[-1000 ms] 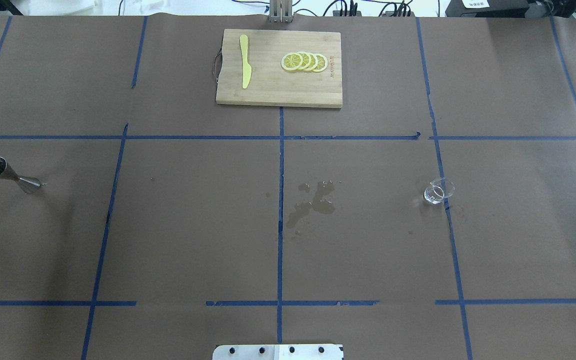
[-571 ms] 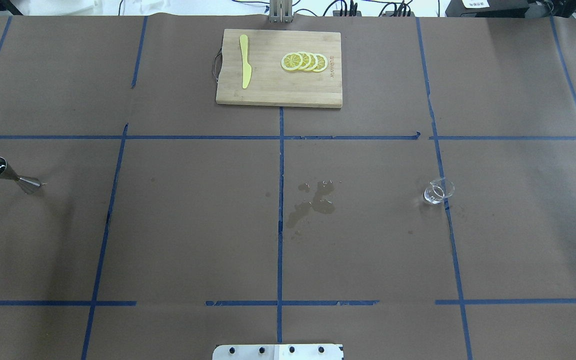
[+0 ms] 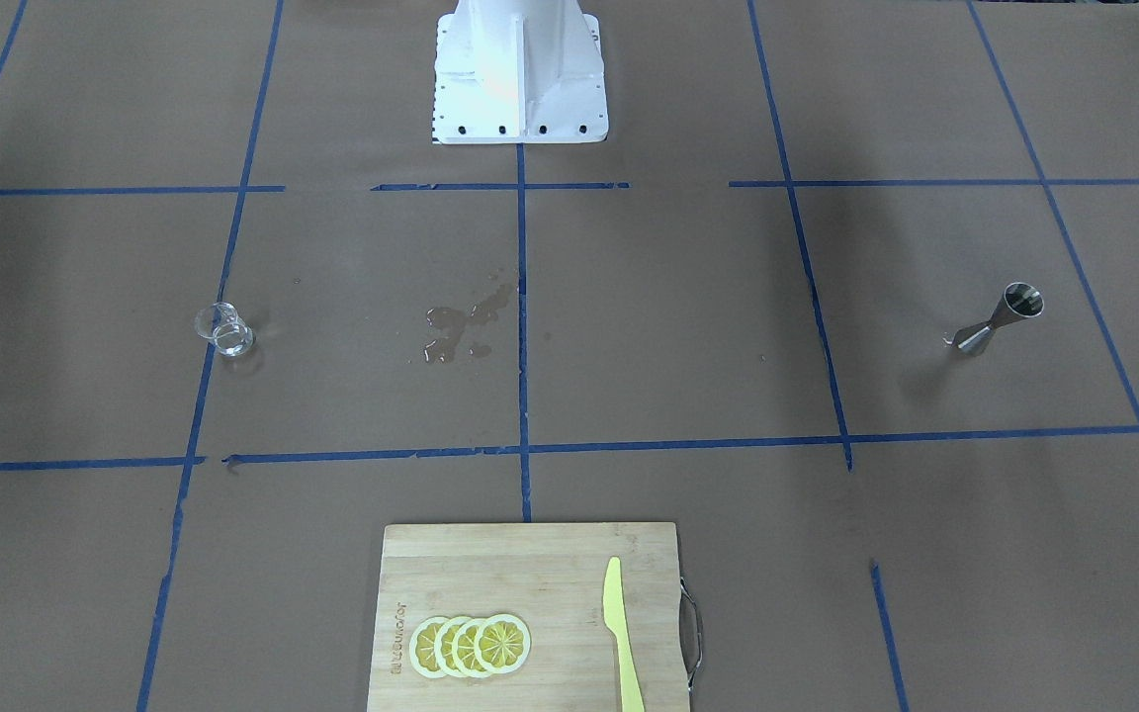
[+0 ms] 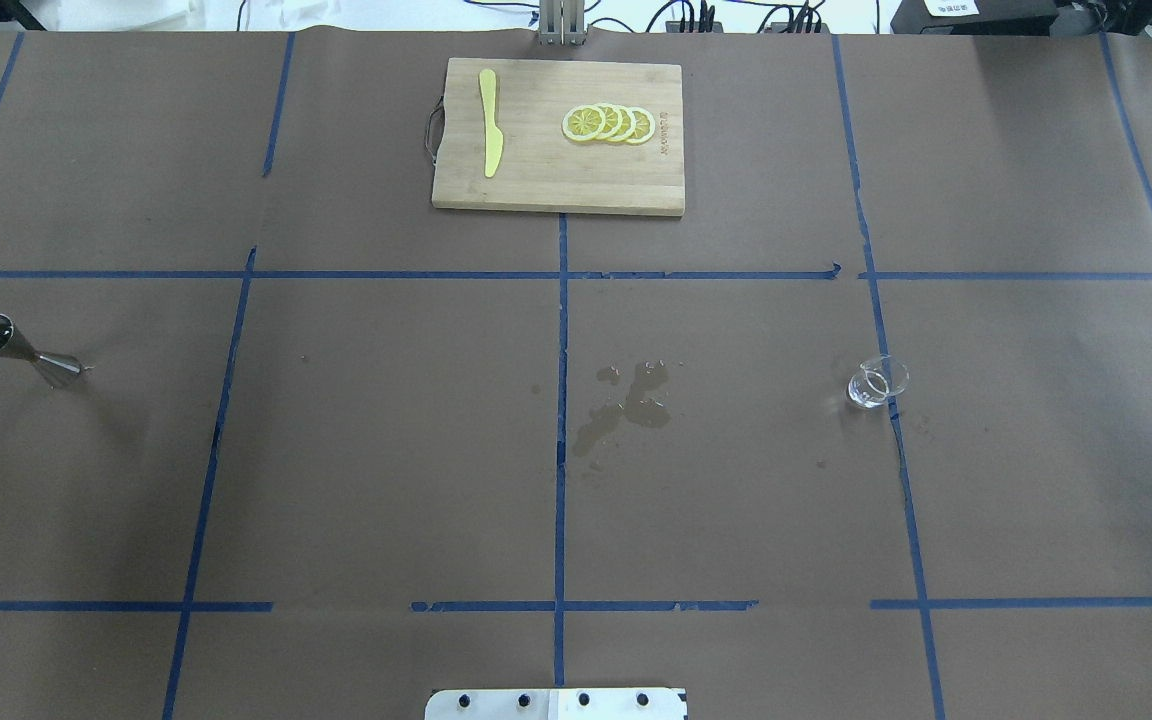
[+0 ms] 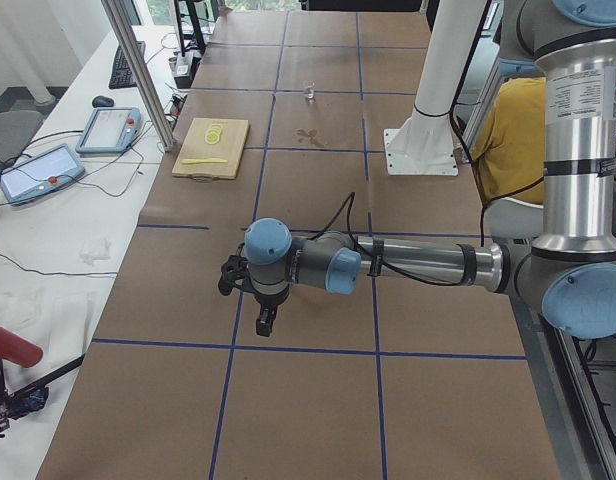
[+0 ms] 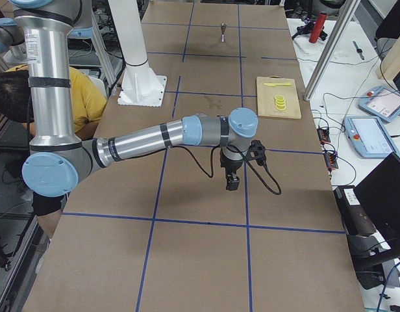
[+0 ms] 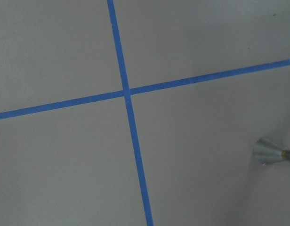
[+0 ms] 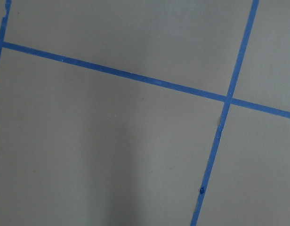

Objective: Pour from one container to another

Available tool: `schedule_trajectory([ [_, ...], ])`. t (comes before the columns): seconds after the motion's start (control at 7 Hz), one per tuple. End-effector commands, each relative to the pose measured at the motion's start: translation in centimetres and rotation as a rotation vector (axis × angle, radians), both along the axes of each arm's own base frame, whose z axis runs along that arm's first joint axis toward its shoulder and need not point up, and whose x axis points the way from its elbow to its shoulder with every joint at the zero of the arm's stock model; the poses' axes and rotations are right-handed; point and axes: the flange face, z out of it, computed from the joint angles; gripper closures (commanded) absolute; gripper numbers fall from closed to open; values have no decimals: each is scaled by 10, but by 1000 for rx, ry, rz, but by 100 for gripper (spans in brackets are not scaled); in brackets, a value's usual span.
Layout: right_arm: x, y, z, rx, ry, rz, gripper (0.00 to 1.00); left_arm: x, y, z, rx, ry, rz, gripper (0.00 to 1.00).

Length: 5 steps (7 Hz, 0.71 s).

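Observation 1: The glass is standing upright on the table, on the robot's right side, just beside a blue tape line. Nothing is touching it. I cannot tell whether it is holding any liquid.

Observation 2: The jigger is standing upright on one cone, far out on the robot's left side and well apart from the glass. It is also untouched. The left wrist view is catching only its lower cone at the frame's right edge.

Observation 3: A wet patch is lying on the paper between the two vessels, nearer the glass, close to the centre tape line.

Observation 4: The left gripper is hanging over the table, pointing down, at the end of a low, outstretched arm. It is showing only in the left side view, so I cannot tell how its jaws are standing. I am seeing nothing in its grasp.

Observation 5: The right gripper is likewise pointing down over the table, showing only in the right side view. I cannot tell its jaw state either.

Observation 6: A board is lying at the table's far edge, carrying a yellow knife and overlapping lemon slices.
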Motion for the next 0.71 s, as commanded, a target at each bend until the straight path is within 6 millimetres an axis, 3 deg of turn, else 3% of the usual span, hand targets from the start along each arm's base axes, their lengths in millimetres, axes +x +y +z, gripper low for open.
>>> schedule_trajectory([
  [0.0,4,0,1,10,0,-6,0,-2,5,2,25,-12,71,0],
  [0.29,5,-1,3,6,0,-6,0,-54,31,33,36,-52,40,0],
  [0.43,5,-1,4,4,-1,-4,0,-61,28,48,9,-47,27,0],
  [0.57,8,0,4,4,-7,3,0,-80,29,49,4,-50,-17,0],
])
